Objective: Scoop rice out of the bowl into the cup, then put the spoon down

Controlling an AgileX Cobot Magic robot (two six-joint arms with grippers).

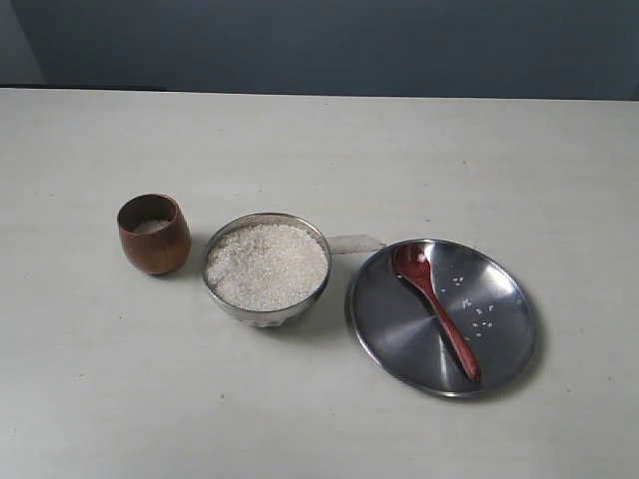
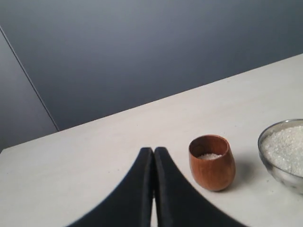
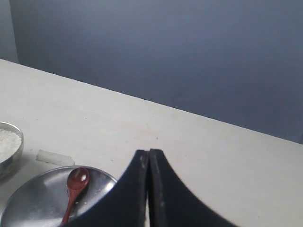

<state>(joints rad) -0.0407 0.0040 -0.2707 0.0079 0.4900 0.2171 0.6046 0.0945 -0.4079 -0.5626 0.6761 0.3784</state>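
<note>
Pale and bare, the table (image 1: 319, 150) runs back to a grey-blue wall (image 1: 319, 40). Neither arm shows in the exterior view.

The left claw (image 2: 153, 151) is clenched, its two dark fingers pressed flat together with nothing between them. The cup (image 2: 211, 163) stands upright well beyond and below its tips, a little off to the side where the bowl (image 1: 262, 316) sits. Rice fills a good part of the cup, its surface below the rim. The bowl itself is heaped nearly to its edge.

The right claw (image 3: 148, 153) is likewise closed on nothing. The spoon (image 1: 437, 307) lies well below its fingers, on the side toward the bowl. It rests flat on the plate (image 1: 399, 319), scoop end nearer the bowl, with a few loose grains (image 1: 479, 314) scattered next to its handle. A pale strip (image 1: 354, 242) lies on the table between bowl and plate.

Judged from this layout, the task looks finished or very close to it. Some rice is in the cup, the spoon is set down, and both claws are clear of everything. If a fuller cup is wanted, more scoops remain. That would mean the right claw opening and picking up the spoon by its handle.
</note>
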